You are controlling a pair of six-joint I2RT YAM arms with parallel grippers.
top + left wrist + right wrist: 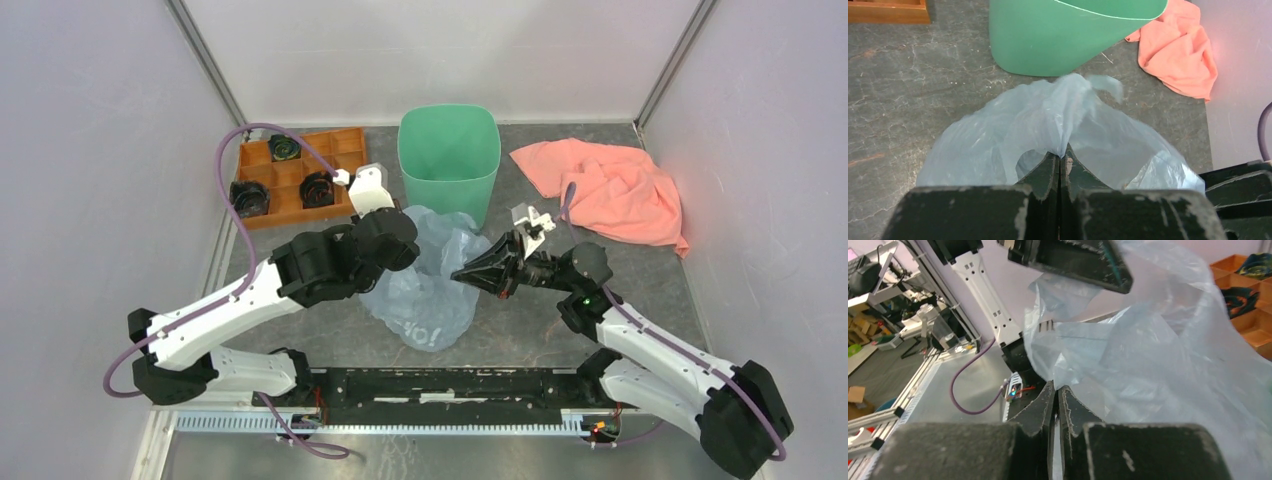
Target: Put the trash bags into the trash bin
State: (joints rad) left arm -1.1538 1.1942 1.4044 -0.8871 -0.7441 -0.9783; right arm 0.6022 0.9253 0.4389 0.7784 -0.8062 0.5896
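**Desk:** Top view first. Where is it?

**Operator:** I see the trash bag (425, 295) held up above the table (330, 340), just in front of the trash bin (450, 150) and reaching up to its near wall. The right gripper (460, 272) points left, with its tip at the bag's right edge.

**Desk:** Left wrist?

**Operator:** The left gripper (1060, 159) has its jaws pressed together on a fold of the bag. The film rises in a peak straight out of the tips and spreads to both sides. The bin stands beyond the bag, and a pink cloth (1178, 50) lies off to the right.

**Desk:** Right wrist?

**Operator:** Here the jaws are drawn in to a sliver of a gap. The bag hangs just above and to the right, and one edge of the film runs down into the tips. I read that as a pinch on the bag.
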